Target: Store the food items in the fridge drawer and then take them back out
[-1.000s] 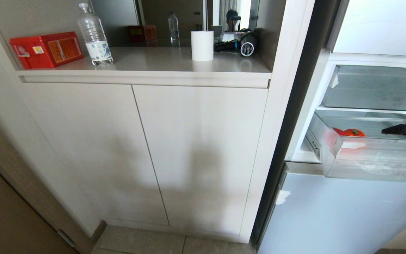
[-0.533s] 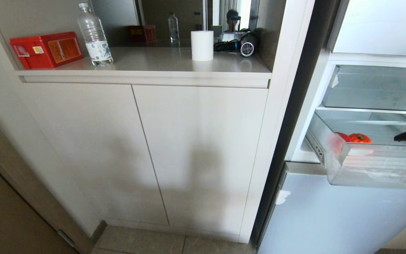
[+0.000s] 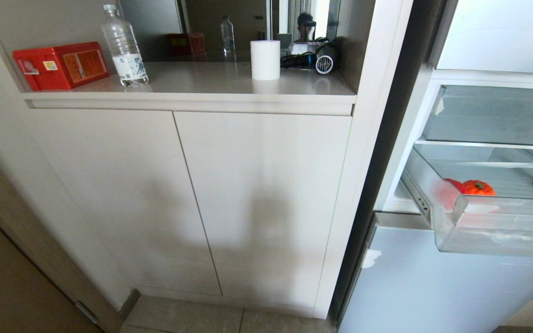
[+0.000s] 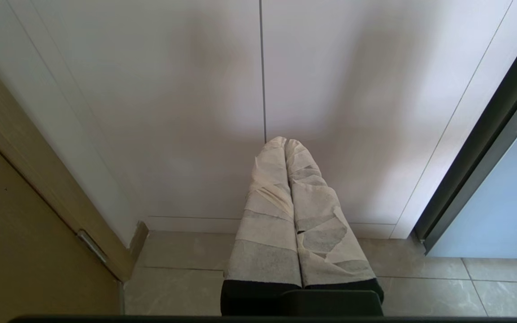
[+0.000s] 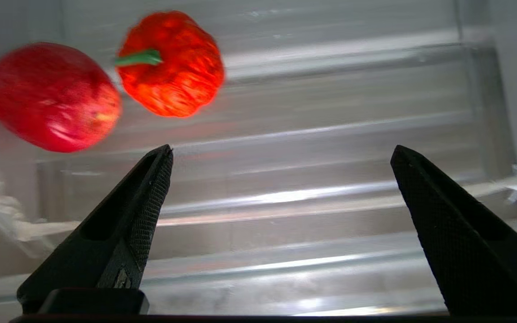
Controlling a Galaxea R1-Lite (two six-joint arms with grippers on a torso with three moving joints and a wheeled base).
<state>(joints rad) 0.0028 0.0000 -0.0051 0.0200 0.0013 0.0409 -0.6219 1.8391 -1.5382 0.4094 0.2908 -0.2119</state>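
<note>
right wrist view: spread, empty right gripper [image 5: 281, 157] inside the clear ribbed plastic fridge drawer [image 5: 312, 197]; an off-centre reach could roll the smooth red food items [image 5: 52, 96] away.

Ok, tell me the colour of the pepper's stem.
Green, on the orange-red pepper; clearest in the right wrist view.

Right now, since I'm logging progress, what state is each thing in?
fridge drawer: pulled out, open.
red pepper: lying in the drawer, untouched.
red apple: lying beside the pepper.
right claw: open, empty, over the drawer.
left claw: shut, parked by the cabinet.
</note>
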